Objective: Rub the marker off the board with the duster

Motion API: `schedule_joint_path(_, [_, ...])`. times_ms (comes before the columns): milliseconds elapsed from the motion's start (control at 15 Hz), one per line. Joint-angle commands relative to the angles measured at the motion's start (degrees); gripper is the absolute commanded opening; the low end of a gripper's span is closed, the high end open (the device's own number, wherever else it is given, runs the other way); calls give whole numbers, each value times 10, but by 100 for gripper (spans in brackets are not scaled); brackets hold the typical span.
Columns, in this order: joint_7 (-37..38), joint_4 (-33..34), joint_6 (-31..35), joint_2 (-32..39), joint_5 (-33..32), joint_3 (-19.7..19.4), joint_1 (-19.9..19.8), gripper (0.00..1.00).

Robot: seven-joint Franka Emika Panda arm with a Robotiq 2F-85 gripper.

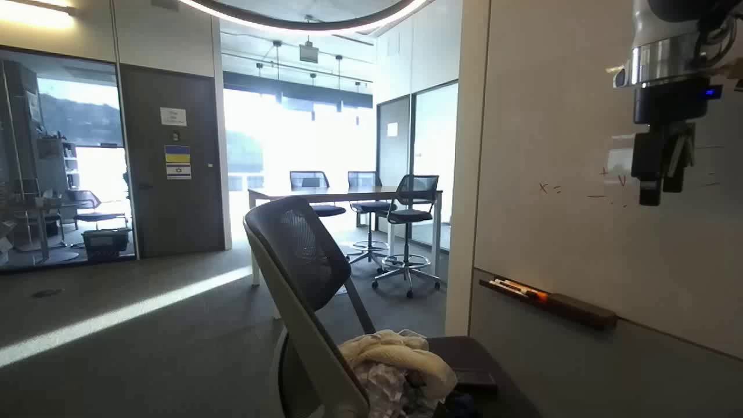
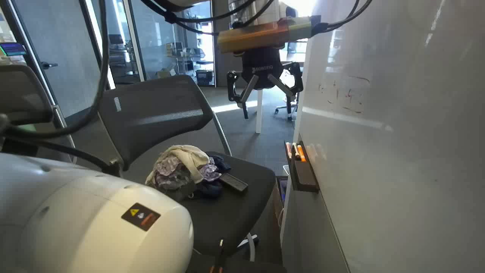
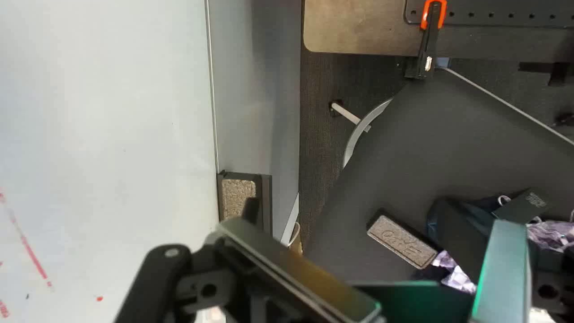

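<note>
The end effector (image 2: 267, 109) hangs with its fingers (image 3: 300, 269) pointing downward and spread well apart; nothing is held between them. It is beside the board (image 2: 398, 163), apparently without touching it, and higher than the tray (image 3: 267, 202), which runs along the board's lower edge. In this tray lies the duster (image 2: 305, 174), at one end, while the pens (image 2: 301, 153) occupy the other. The red marks (image 3: 32, 256) are visible on the board, so the rubbing is not yet done. Farther away, on the chair (image 2: 227, 218), lies a second duster (image 3: 401, 242), or a block very similar to it, with some writing on its face, just beside a heap of cloth (image 2: 182, 163).

I judge that the step in hand is the approach to the duster, before any grasp. Which of the two is intended I cannot say with certainty, but the one in the tray seems more natural. The next move then calls for lowering the end effector to the tray, setting the fingers across the duster's narrow side, and closing firmly without pushing on the board. Only after lifting should it be brought to the red marks.
</note>
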Motion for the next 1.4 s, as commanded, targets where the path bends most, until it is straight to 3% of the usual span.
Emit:
schedule_joint_path(0, [5, 4, -3, -1, -5, -6, 9, 100])
schedule_joint_path(533, [5, 8, -3, -3, -5, -6, 9, 100])
schedule_joint_path(667, [11, -4, 38, 11, -10, -11, 11, 100])
schedule_joint_path(867, [5, -27, 170, 48, -25, 0, 34, 100])
schedule_joint_path(1333, [-27, -5, 392, 264, -81, 56, 78, 100])
